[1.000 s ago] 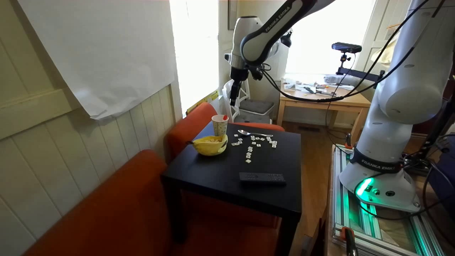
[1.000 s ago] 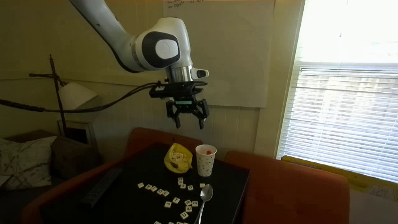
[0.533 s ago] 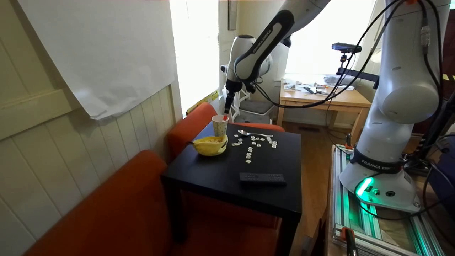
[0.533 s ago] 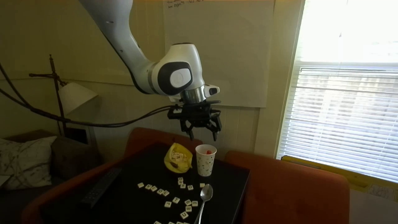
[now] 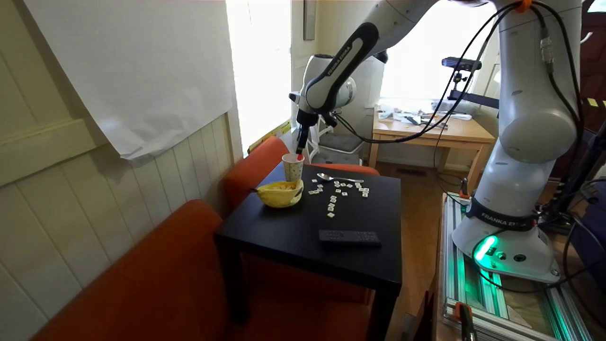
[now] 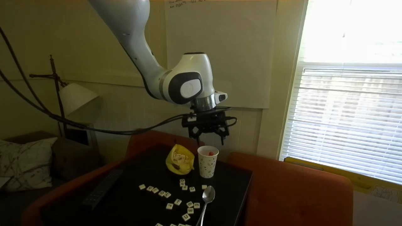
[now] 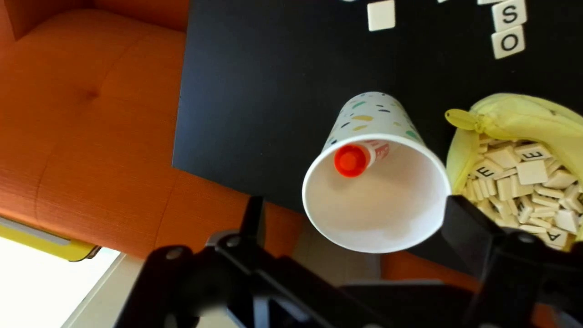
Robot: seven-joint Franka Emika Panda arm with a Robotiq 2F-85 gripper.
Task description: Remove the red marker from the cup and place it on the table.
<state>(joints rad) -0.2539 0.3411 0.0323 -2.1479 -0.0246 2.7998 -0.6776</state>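
The cup is a white paper cup with coloured specks, upright on the black table (image 5: pixel 293 232). It shows in both exterior views (image 5: pixel 293 169) (image 6: pixel 207 165) and in the wrist view (image 7: pixel 371 116). The red marker leans inside it. Its red cap (image 7: pixel 351 161) is against the wall near the rim and also shows in both exterior views (image 5: pixel 300 157) (image 6: pixel 211 153). The marker's lower part is hidden by the cup. My gripper (image 6: pixel 210 143) is open and empty, pointing down just above the cup. In the wrist view its fingertips (image 7: pixel 256 214) stand wide, one on either side of the cup mouth.
A yellow banana-shaped bowl (image 6: pixel 180 161) full of letter tiles stands close beside the cup. A spoon (image 6: pixel 208 195), loose letter tiles (image 6: pixel 177 202) and a black remote (image 5: pixel 349 237) lie on the table. Orange seats (image 7: pixel 91 114) border the table, and a wall stands behind.
My gripper has come down and across from higher up, to just above the cup, staying open. The cup, marker and bowl have not moved.
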